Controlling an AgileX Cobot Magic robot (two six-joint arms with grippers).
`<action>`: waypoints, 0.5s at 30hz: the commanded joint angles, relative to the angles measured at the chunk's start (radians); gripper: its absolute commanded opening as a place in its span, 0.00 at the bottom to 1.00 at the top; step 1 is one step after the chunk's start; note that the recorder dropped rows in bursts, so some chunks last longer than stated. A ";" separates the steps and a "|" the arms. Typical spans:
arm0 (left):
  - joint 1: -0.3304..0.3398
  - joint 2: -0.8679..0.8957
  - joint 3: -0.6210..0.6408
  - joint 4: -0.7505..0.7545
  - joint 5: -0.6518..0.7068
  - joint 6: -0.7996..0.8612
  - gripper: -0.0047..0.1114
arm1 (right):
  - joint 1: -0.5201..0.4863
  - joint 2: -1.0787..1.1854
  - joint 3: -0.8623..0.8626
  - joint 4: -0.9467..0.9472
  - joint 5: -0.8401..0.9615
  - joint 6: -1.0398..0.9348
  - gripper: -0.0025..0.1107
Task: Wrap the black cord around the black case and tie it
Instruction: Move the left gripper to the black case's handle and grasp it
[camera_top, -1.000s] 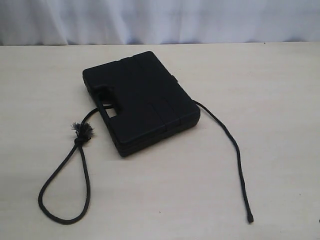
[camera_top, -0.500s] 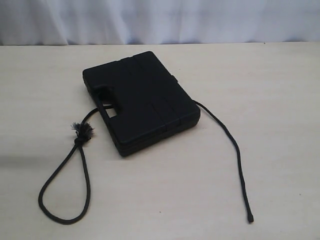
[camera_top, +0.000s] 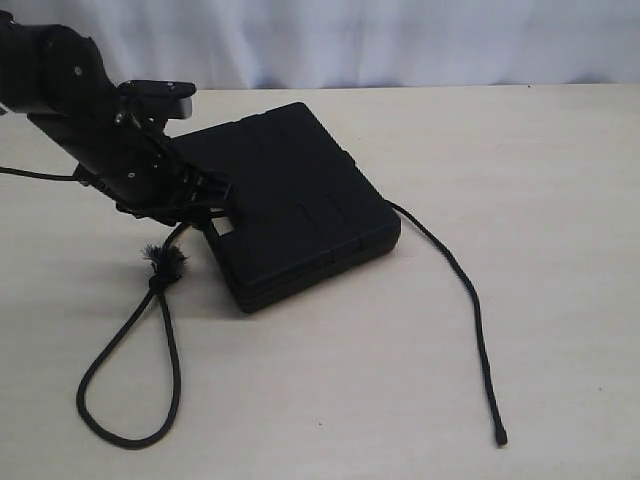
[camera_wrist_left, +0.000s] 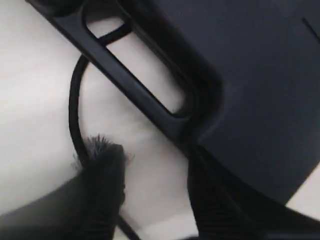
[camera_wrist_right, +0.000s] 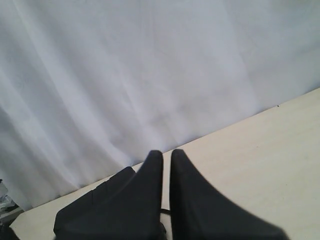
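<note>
As L gripper (camera_top: 208, 198) gapes by black case (camera_top: 290, 190), cord (camera_top: 165, 262) prob untouched

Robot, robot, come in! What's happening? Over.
Left hand open, at black case. Right hand shut, empty. Black cord not yet wrapped. Nothing seen blocking.

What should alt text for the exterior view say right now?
The left tool is down at the handle edge of the case, which lies flat on the table. The cord comes out on both sides of the case: a knotted loop on the left, a loose end trailing right.
</note>
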 joint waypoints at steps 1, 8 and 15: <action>0.017 0.068 -0.010 -0.001 -0.134 -0.183 0.43 | -0.002 -0.006 0.002 0.002 0.007 0.000 0.07; 0.023 0.160 -0.015 -0.003 -0.273 -0.195 0.43 | -0.002 -0.006 0.002 0.002 0.013 0.000 0.07; 0.023 0.270 -0.100 -0.007 -0.224 -0.206 0.43 | -0.002 -0.006 0.002 0.002 0.020 0.000 0.07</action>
